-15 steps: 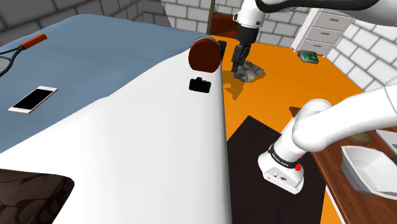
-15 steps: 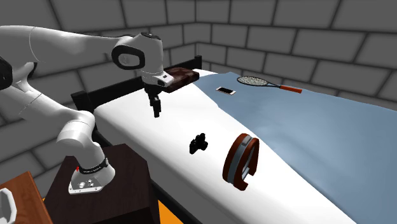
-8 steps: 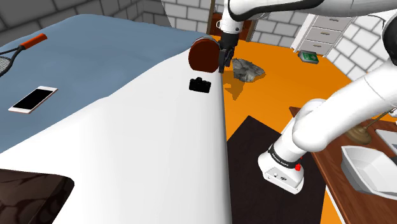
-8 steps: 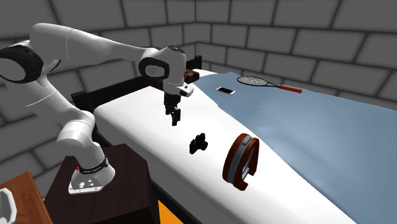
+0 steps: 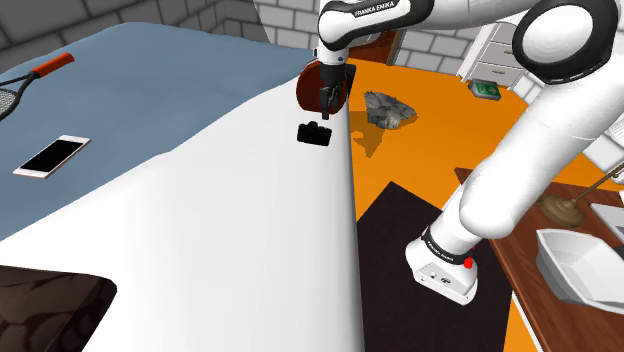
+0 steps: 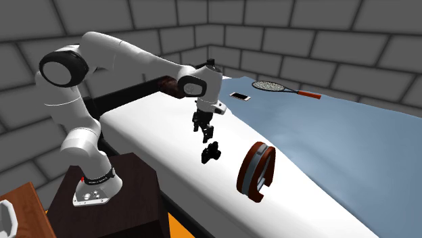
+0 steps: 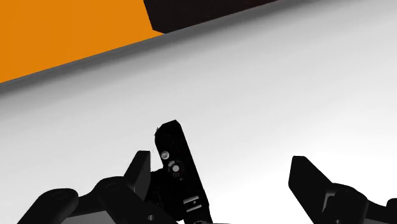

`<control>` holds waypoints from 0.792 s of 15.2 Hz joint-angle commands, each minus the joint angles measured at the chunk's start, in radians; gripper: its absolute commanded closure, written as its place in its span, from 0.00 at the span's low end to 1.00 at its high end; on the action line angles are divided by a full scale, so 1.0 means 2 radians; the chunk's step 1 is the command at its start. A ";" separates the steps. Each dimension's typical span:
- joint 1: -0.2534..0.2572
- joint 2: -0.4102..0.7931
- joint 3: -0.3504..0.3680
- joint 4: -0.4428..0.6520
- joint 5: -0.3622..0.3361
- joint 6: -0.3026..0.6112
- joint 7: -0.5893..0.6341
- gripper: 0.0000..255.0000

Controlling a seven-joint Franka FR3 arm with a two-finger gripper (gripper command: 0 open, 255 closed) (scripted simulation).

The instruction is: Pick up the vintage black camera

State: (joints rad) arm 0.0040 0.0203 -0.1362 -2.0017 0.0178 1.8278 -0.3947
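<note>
The white arm (image 6: 128,61) rises from the black stand (image 6: 128,196) at the second exterior view's left. It folds at a high elbow and stretches rightward over the bed (image 5: 250,230), with the wrist bent down. The jaws hang just above the camera (image 6: 211,152), spread apart and gripping nothing. In the wrist view the camera lies between the two fingers (image 7: 137,178), much nearer to one of them; whether it touches that finger cannot be told.

The camera is small, boxy and all black, with a hump on top and a few pale dials. It stands on the bed's white sheet close to the edge, above the orange floor (image 5: 430,150).

In the shoulder view, a racket (image 5: 25,85) and a phone (image 5: 52,156) lie on the blue blanket at the far left. To the camera's right in the second exterior view stands a brown ring-shaped case (image 6: 255,170). At the shoulder view's far right a grey tray (image 5: 575,262) sits on a wooden surface (image 5: 525,290).
</note>
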 commanded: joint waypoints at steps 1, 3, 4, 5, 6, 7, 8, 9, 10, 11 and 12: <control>-0.001 0.046 0.000 0.037 0.001 0.003 -0.011 0.00; -0.002 0.089 0.000 0.073 0.001 0.004 -0.020 0.00; -0.003 0.110 0.000 0.092 0.001 0.003 -0.025 0.00; -0.004 0.124 0.001 0.105 0.001 0.003 -0.027 0.00; -0.004 0.127 0.001 0.101 0.001 0.009 -0.027 0.00; -0.004 0.129 0.001 0.098 0.001 0.015 -0.028 0.00; -0.004 0.132 0.001 0.094 0.002 0.021 -0.028 0.00; -0.004 0.134 0.001 0.091 0.002 0.026 -0.028 0.00; -0.004 0.137 0.001 0.088 0.003 0.032 -0.028 0.00; -0.004 0.140 0.001 0.085 0.003 0.038 -0.028 0.00; -0.004 0.142 0.002 0.082 0.003 0.044 -0.029 0.00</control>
State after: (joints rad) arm -0.0041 0.2990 -0.1331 -1.8312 0.0236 1.9022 -0.4505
